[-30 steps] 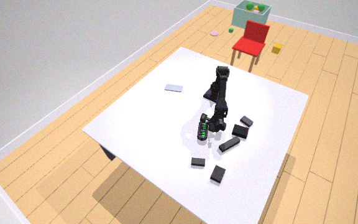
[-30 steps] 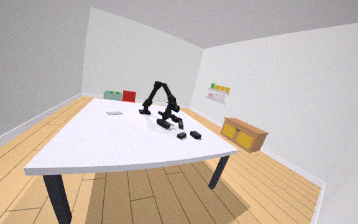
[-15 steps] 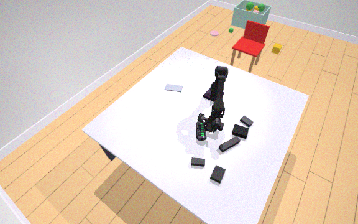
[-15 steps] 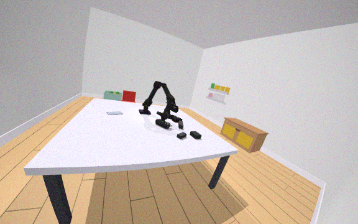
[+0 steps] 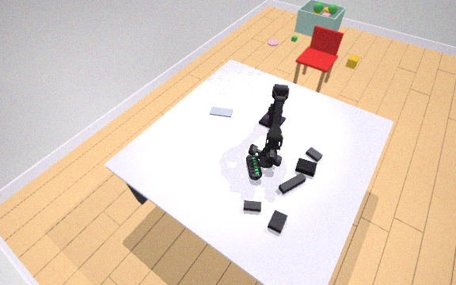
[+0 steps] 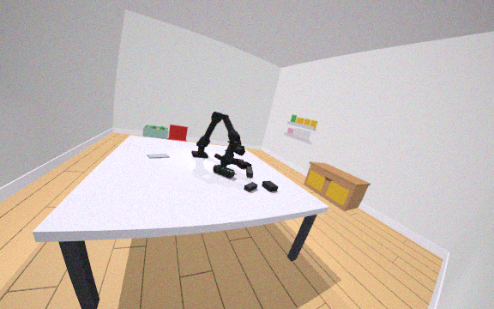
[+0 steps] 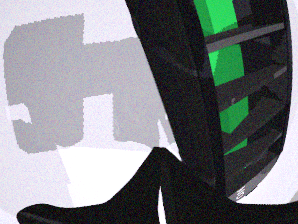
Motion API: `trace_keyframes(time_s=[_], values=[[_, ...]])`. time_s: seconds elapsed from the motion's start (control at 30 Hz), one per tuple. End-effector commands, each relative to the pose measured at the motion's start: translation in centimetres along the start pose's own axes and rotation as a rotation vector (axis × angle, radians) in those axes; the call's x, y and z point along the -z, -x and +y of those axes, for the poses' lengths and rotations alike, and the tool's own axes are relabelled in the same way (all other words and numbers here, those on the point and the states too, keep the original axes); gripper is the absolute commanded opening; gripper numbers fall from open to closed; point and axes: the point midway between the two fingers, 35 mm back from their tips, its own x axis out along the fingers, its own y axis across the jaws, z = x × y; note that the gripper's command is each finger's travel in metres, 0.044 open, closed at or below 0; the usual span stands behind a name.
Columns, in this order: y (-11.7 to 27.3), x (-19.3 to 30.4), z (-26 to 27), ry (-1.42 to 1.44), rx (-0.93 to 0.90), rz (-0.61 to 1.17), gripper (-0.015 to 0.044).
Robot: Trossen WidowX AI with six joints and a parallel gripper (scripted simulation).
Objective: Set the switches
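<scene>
The dark grey controller unit (image 5: 257, 165) (image 6: 224, 172) (image 7: 170, 75) is on the bench with its switch side up. Green rocker ends show in a row along its top. I cannot tell whether its base is fully flat. Its label is hidden. The individual switch settings are too small or partly cut off to read. My gripper (image 7: 158, 152) is shut and empty. Its fingertips are low, right beside the unit's long dark side in the wrist view; whether they touch it is unclear.
A small block (image 5: 313, 153), a black box (image 5: 306, 167) and a long bar (image 5: 292, 184) lie right of the arm in the top view. Another small block (image 5: 252, 206) (image 6: 250, 187) and a flat box (image 5: 277, 222) (image 6: 269, 186) lie nearer the front. A pale plate (image 5: 221, 112) (image 6: 158, 156) lies at the back left.
</scene>
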Motion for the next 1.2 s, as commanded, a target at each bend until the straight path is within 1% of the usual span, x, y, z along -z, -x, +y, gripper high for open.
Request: trace_keyframes(time_s=[0.0, 0.13, 0.17, 0.23, 0.33, 0.4, 0.73, 1.07, 1.17], values=[[-0.2, -0.3, -0.7, -0.003, 0.008, -0.002, 0.0], [-0.3, -0.6, -1.1, -0.003, 0.008, -0.002, 0.0], [0.1, -0.2, -0.4, -0.001, 0.001, 0.0, 0.0], [1.9, 0.0, 1.0, -0.001, 0.0, 0.0, 0.0], [6.0, 1.0, 4.0, -0.002, 0.001, -0.001, 0.0], [6.9, 1.3, 4.7, -0.003, 0.001, -0.001, 0.0], [7.0, 1.2, 4.5, 0.01, 0.0, -0.012, 0.0], [5.1, 1.5, -1.3, 0.421, 0.001, -0.129, 0.0], [4.8, 1.7, -2.2, 0.486, 0.011, -0.148, 0.0]])
